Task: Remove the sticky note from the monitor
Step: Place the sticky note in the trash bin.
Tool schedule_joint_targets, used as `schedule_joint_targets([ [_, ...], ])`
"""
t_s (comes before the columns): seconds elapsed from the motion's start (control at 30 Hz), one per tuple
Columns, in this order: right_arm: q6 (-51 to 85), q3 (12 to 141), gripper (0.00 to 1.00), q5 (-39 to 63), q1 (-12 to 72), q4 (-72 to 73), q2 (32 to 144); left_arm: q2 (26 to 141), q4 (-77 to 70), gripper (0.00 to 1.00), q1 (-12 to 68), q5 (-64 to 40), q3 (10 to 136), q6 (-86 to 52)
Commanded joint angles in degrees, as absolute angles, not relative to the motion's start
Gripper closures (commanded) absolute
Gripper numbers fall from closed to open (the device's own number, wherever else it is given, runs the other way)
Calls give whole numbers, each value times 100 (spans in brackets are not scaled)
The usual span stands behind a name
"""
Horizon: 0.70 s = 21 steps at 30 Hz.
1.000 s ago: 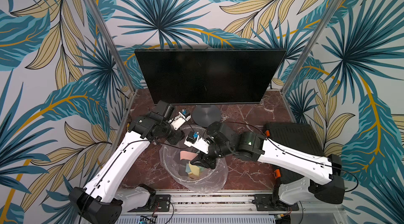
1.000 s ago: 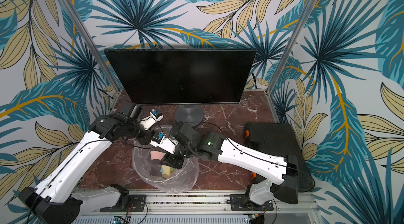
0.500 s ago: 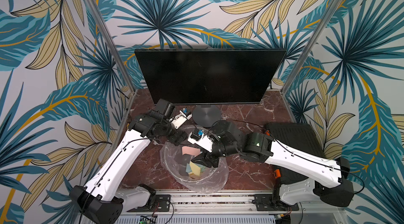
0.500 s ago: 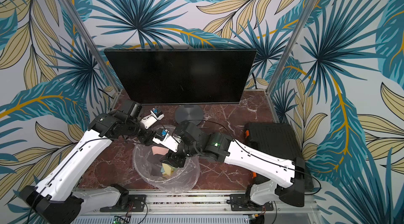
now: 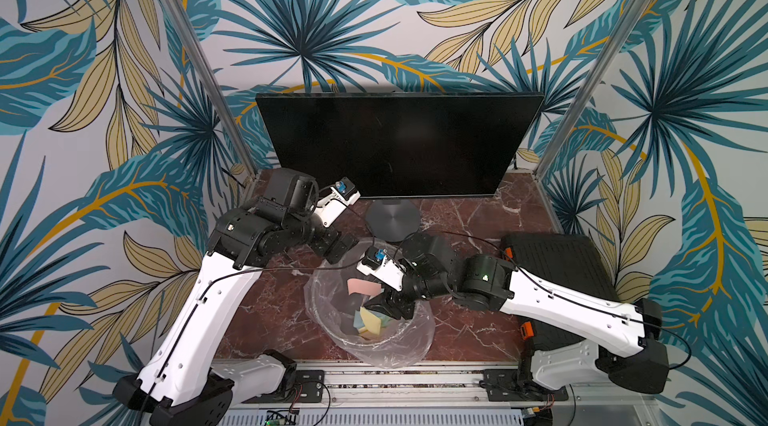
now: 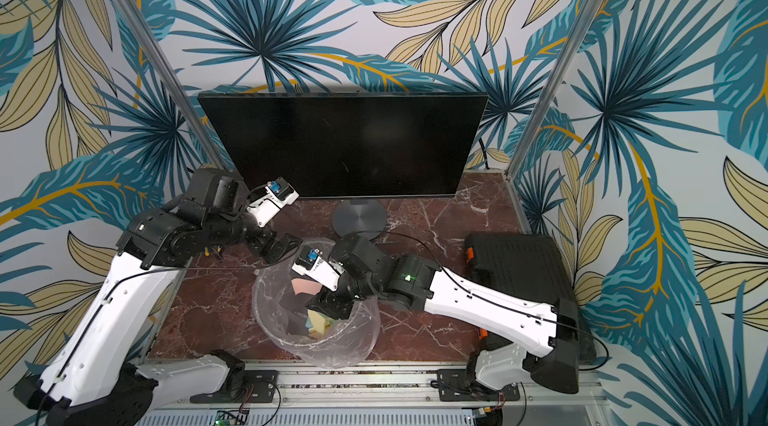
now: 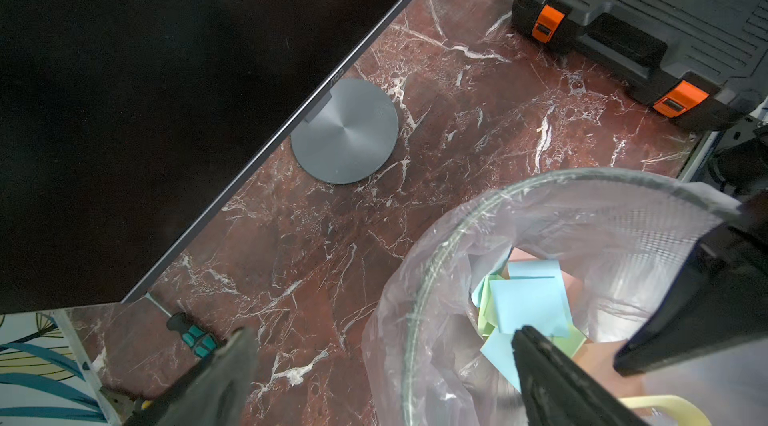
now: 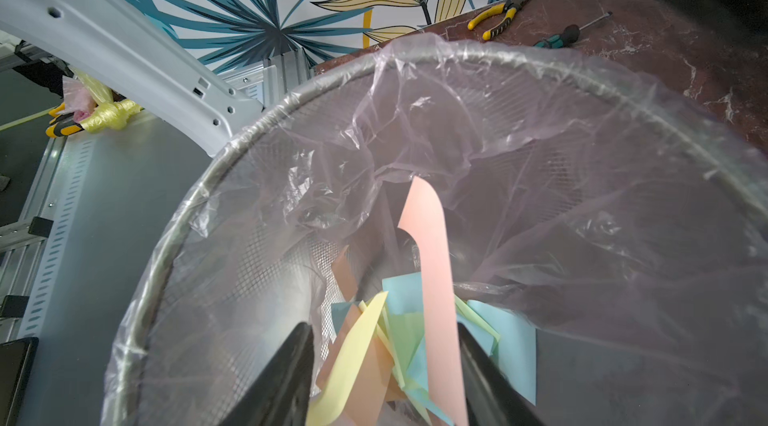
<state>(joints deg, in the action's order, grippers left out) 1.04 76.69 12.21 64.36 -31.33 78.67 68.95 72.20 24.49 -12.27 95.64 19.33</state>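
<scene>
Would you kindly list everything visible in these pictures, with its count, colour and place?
monitor: one, black, rear of table, on a round grey base
bin: one, wire mesh with clear liner, front centre of table
sticky notes: several, pink, yellow, blue, green, inside the bin; none on the monitor
tool case: one, black with orange latches, table's right side
screwdriver: one, green and black handle, by the monitor's left corner
pliers: one, yellow and black handles, near the screwdriver
table: one, red-brown marble
left pincer: one, black, open, above the bin's rim
right pincer: one, black, open, inside the bin, a pink note between its jaws
</scene>
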Motion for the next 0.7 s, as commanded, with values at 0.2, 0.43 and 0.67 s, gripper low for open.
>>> schedule_joint_targets([
  [0.2,253,7287,44,1273,6301,-2626,7521,6298,8175,0,2442,-1927,9379,2546],
  [0.43,263,7300,44,1412,6264,-2513,7483,6193,8454,0,2444,-2972,8988,2897],
  [0.67,253,7345,44,1597,6258,-2440,7525,6256,8009,0,2449,-2804,8587,2877],
])
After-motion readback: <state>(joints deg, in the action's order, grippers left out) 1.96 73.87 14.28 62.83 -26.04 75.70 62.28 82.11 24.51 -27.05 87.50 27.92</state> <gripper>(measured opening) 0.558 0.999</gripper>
